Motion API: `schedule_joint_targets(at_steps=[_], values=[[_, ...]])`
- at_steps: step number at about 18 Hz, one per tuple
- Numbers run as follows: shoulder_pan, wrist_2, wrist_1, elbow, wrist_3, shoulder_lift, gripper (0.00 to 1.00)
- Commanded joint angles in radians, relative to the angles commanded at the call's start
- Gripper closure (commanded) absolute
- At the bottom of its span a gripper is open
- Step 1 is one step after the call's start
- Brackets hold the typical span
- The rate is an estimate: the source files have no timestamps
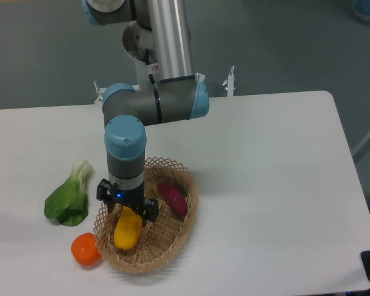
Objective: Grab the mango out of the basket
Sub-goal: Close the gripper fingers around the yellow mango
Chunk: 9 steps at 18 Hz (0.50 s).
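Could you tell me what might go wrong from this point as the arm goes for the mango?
The gripper sits over the mango's upper end, not its middle, so the smooth fruit may tip or slip when lifted. The sweet potato lies close to its right, and a finger could nudge it. The light wicker basket might shift or lift if a finger catches the weave.

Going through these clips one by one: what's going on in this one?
The arm has its gripper lowered into the basket, right over the upper end of the mango. The mango lies in the basket; whether the fingers have closed on it cannot be told. A sweet potato lies beside it.
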Motion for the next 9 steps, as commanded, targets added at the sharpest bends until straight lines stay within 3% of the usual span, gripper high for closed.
schedule_joint_targets(at_steps=[9], values=[[-0.003, 0.023, 0.0, 0.014, 0.0, -0.032, 0.0]])
